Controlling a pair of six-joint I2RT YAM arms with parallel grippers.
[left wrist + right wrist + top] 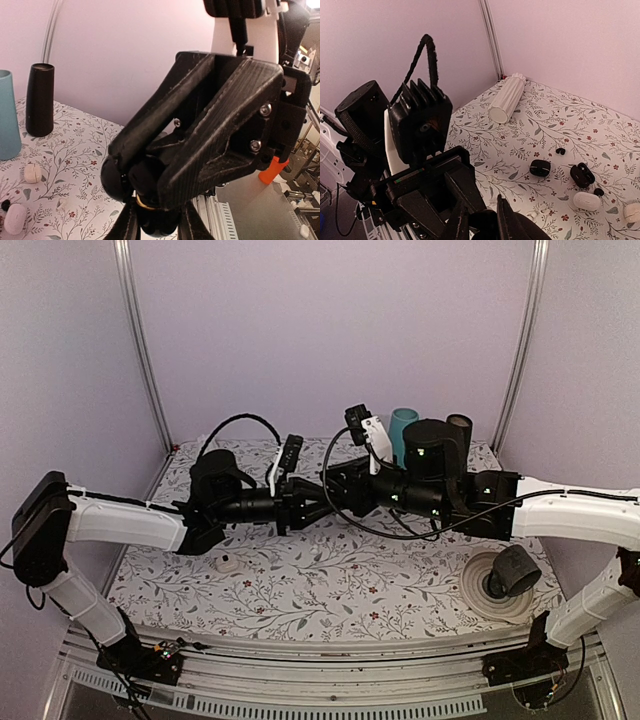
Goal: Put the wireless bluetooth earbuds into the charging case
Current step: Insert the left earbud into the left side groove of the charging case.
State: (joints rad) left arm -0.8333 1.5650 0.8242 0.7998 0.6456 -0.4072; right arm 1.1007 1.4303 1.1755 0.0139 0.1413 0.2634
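1. Black glossy piece, earbud or case unclear, sits mid-air where left gripper and right gripper meet, left clamped nearly closed on it, right opening.
2. Risk: the two grippers are misaligned, so the piece slips and drops to the tabletop.
3. Below and beyond right gripper: two black earbuds, two black cases, two white cases.

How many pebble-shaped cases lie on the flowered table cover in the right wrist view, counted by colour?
Black cases: 2
White cases: 2
Total: 4
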